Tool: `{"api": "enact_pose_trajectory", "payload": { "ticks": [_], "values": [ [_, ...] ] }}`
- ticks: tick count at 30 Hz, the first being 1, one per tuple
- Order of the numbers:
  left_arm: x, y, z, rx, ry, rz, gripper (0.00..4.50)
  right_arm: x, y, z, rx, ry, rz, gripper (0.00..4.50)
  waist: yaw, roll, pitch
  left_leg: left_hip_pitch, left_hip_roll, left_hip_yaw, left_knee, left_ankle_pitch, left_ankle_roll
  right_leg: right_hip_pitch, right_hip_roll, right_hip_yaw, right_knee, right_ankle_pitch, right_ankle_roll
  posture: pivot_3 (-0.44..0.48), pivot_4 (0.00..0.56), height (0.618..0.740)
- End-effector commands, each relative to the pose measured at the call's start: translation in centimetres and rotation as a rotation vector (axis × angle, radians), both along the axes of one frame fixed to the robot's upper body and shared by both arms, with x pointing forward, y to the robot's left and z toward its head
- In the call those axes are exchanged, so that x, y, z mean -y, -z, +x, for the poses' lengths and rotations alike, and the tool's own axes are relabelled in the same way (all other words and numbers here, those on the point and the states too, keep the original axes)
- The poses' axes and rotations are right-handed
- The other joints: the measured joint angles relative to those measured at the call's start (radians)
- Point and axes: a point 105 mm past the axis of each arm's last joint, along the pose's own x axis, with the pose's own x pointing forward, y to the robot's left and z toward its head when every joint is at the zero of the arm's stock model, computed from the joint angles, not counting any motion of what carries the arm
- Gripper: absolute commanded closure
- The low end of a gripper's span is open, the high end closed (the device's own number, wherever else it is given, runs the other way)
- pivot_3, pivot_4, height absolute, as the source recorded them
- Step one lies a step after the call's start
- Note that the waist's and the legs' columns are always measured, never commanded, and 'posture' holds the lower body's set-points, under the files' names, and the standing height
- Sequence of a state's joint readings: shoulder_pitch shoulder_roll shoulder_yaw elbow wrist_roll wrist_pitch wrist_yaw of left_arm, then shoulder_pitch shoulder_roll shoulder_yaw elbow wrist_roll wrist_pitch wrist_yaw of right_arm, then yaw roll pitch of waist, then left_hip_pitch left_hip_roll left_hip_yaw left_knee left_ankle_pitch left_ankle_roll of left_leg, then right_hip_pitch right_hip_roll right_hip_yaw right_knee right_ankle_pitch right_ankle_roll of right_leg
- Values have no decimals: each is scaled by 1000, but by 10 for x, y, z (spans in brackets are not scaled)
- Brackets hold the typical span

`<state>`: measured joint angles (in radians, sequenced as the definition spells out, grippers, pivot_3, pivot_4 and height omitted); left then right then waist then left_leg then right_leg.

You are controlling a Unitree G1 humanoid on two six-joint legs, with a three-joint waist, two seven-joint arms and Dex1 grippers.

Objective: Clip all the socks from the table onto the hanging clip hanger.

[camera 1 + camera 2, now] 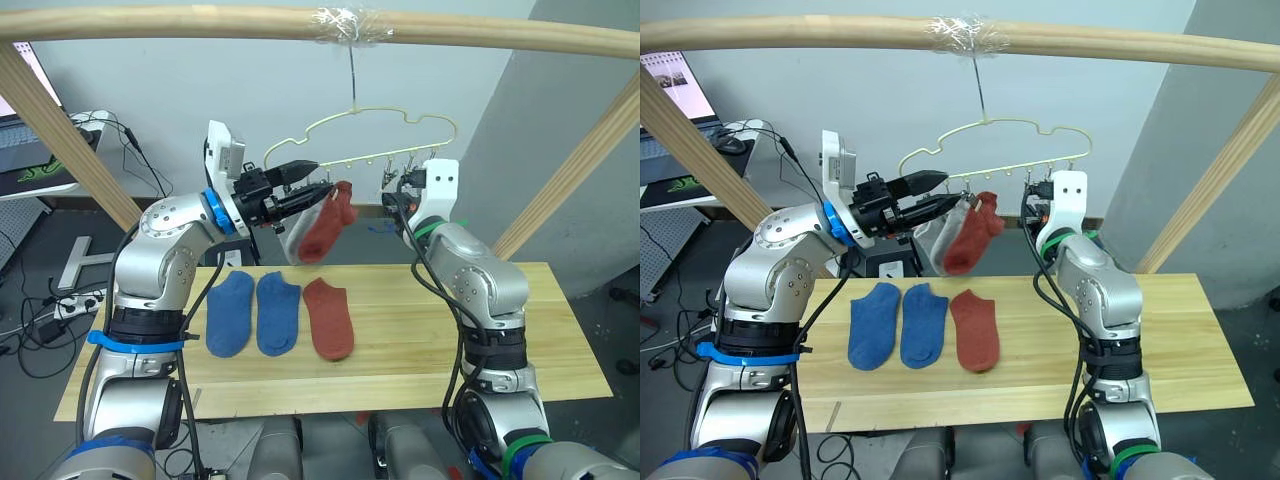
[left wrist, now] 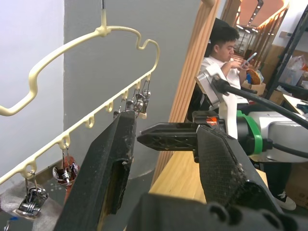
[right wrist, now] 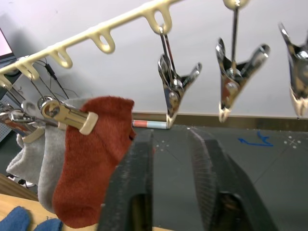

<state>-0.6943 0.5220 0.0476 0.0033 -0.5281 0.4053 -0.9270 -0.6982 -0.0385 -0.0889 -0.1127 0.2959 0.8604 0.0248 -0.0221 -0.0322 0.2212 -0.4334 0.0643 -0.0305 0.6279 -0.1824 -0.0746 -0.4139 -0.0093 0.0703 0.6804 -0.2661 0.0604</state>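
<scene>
Clip hanger (image 1: pixel 385 135): hangs from pole; rust-red sock (image 1: pixel 328 225) and two grey socks (image 1: pixel 932 235) clipped on.
Desk (image 1: pixel 420 345): two blue socks (image 1: pixel 254 312), one rust-red sock (image 1: pixel 329 318) waiting.
Left tool (image 1: pixel 312 185): released, empty, beside clipped socks.
Right tool (image 3: pixel 168 144): released, empty, beneath free clips (image 3: pixel 173 86), probably positioned to open one.

Head stereo overview; both wrist cameras close beneath clip hanger (image 1: pixel 380 135).

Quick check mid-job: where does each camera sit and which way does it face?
Head stereo pair: looks forward and down at the table, three socks and the clip hanger; both arms show.
Left wrist: looks along the open left end effector at the clip hanger and the right arm.
Right wrist: looks along the open right end effector at clips and a clipped rust-red sock.
All share the hanger.
</scene>
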Motion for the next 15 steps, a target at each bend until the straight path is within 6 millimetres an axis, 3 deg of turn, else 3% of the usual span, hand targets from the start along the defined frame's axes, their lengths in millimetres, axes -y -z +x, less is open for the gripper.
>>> {"api": "enact_pose_trajectory", "payload": {
  "ticks": [1, 6, 11, 15],
  "values": [
    [-4, -12, -6, 63, -13, -12, 2186, -4, -20, 0, 69, -30, 7, 3322, 2, 0, 0, 0, 0, 0, 0, 0, 0, 0, 0, 0, 0, 0, 0, 126, 133, 740],
    [-5, -11, -7, 63, -27, -20, 2186, -7, -19, 2, 57, -50, 7, 3322, 8, 0, 0, 0, 0, 0, 0, 0, 0, 0, 0, 0, 0, 0, 0, 135, 135, 740],
    [-5, -9, -8, 60, -32, -23, 2186, -6, -20, 7, 55, -33, -21, 1729, 17, 0, 0, 0, 0, 0, 0, 0, 0, 0, 0, 0, 0, 0, 0, 139, 142, 740],
    [-4, -8, -8, 58, -38, -24, 2186, -5, -22, 12, 57, -31, -34, 1729, 21, 0, 0, 0, 0, 0, 0, 0, 0, 0, 0, 0, 0, 0, 0, 144, 149, 740]
  ]
}}
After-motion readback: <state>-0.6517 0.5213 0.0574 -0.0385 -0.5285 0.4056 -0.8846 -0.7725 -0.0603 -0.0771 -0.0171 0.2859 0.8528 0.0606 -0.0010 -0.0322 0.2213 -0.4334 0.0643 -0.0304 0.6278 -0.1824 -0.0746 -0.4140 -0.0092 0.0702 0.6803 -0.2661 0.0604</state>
